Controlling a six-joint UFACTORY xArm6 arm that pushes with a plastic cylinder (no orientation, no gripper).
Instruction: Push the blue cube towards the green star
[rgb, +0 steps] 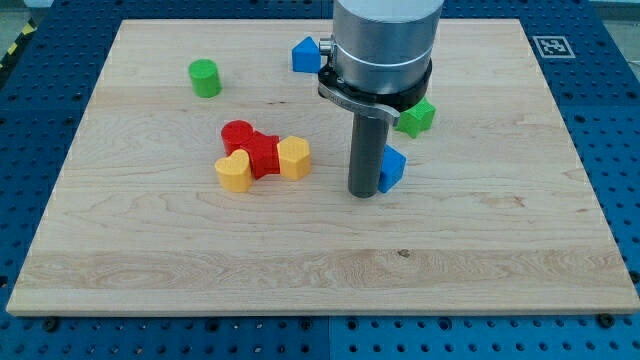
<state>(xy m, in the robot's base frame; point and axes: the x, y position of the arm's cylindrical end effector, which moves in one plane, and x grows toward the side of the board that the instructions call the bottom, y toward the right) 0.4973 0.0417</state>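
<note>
The blue cube (392, 167) sits right of the board's middle, partly hidden by my rod. My tip (363, 192) rests on the board just left of the cube, touching or almost touching it. The green star (417, 117) lies just above and right of the cube, partly hidden by the arm's grey body. A small gap shows between cube and star.
A second blue block (305, 54) lies at the top, left of the arm. A green cylinder (204, 78) stands at the upper left. A red block (252, 146), a yellow heart (233, 171) and a yellow hexagon (294, 158) cluster left of middle on the wooden board (150, 260).
</note>
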